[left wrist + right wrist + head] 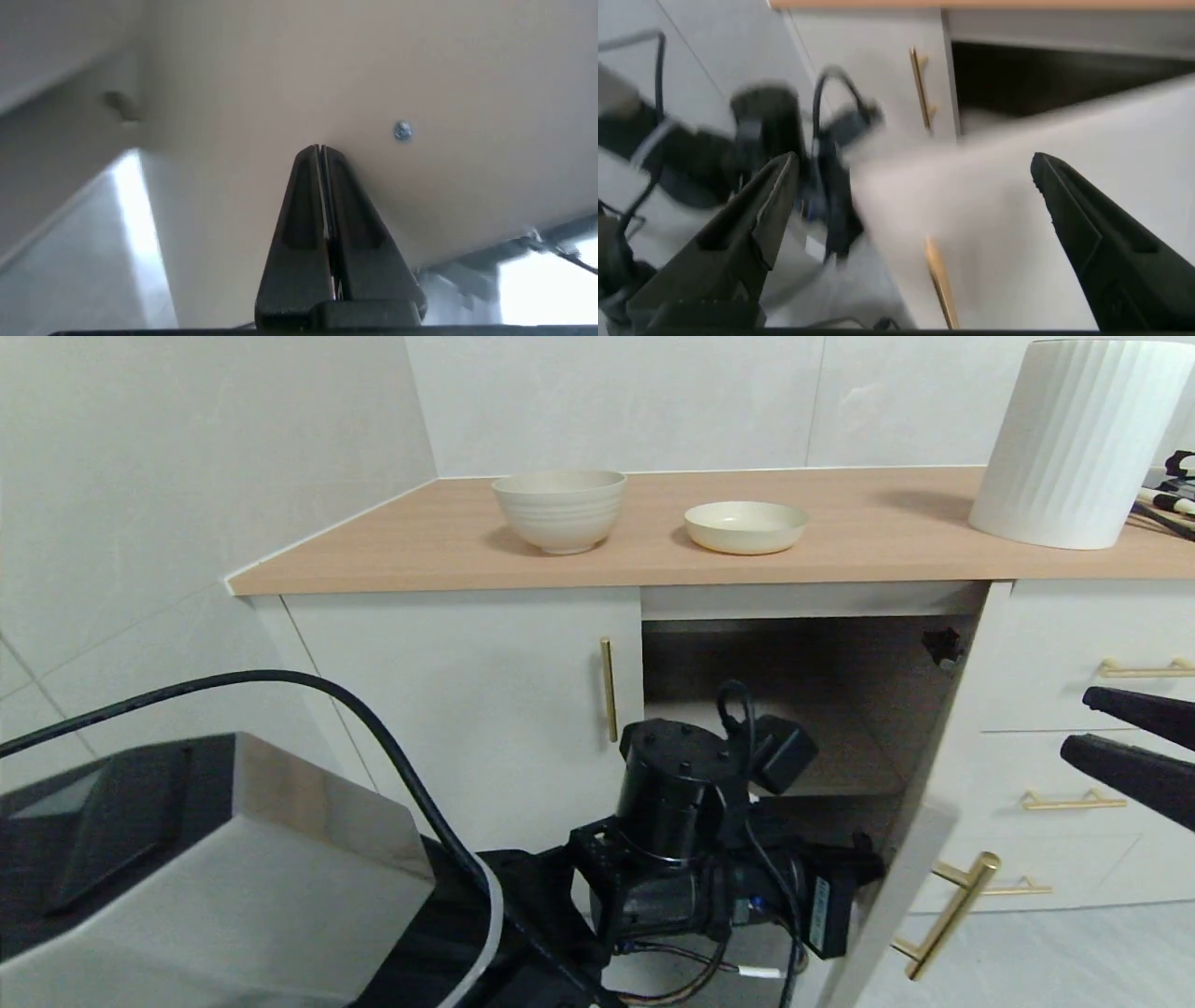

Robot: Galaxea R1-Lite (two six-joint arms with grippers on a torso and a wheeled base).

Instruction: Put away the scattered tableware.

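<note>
Though the bowl (558, 510) toward the bench's (429, 546) left end and the dish (745, 526) beside it look light, they seem stiff, slick and chippable; pinch a rim. By the cupboard door (910, 887) the left gripper (320, 155) is pressed closed and empty; the right gripper (913, 163) gapes wide.

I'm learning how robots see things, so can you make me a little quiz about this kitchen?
1. True or false: the ribbed bowl sits inside the open cupboard.
2. Which one is open? A) left gripper B) right gripper
3. Fill in: the shallow dish sits on the wooden ____.
Key: 1 false, it is on top; 2 B; 3 countertop.
</note>
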